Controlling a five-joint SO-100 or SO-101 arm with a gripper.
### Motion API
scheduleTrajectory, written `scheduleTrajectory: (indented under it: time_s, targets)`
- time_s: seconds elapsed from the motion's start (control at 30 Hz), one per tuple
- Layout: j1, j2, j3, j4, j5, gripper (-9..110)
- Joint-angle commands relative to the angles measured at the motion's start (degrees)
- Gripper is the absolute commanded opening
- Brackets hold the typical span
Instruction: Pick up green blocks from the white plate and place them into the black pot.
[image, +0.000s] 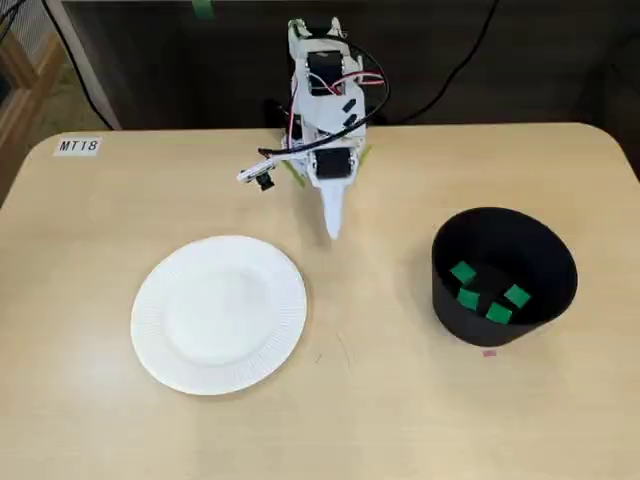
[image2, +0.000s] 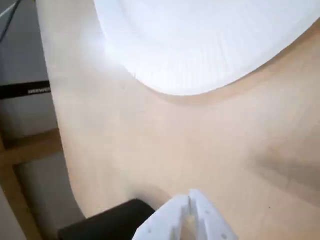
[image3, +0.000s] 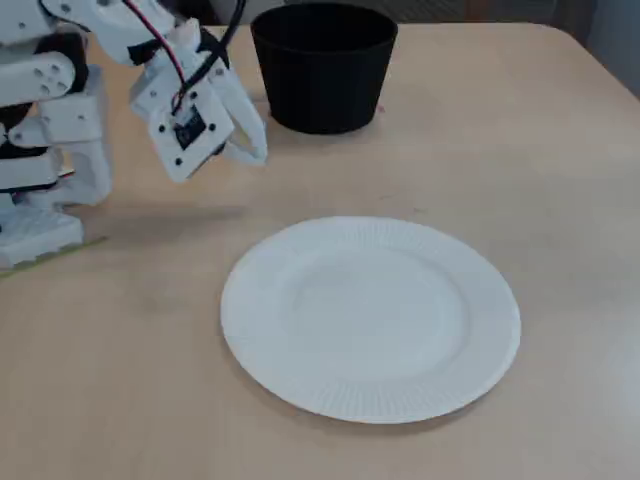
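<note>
The white plate (image: 218, 312) (image2: 210, 40) (image3: 370, 315) lies bare on the table, with no block on it in any view. The black pot (image: 503, 275) (image3: 324, 64) stands at the right of a fixed view, and several green blocks (image: 487, 292) lie on its bottom. My white gripper (image: 333, 226) (image2: 190, 205) (image3: 256, 150) hangs shut and holds nothing. It sits near the arm's base, between plate and pot, its tips a little above the table. In the wrist view the pot (image2: 105, 222) shows as a dark edge beside the fingers.
The arm's base (image: 322, 110) (image3: 45, 150) stands at the table's back edge. A label reading MT18 (image: 78, 146) is stuck at the back left corner. A small pink mark (image: 489, 352) lies in front of the pot.
</note>
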Motion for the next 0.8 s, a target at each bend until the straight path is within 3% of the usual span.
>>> scheduleTrajectory:
  time_s: [0.0,0.77]
  targets:
    - [0.3,0.4,0.9,-1.2,-0.2,-2]
    - [-0.2,0.4,1.3,-1.8,0.8,-2]
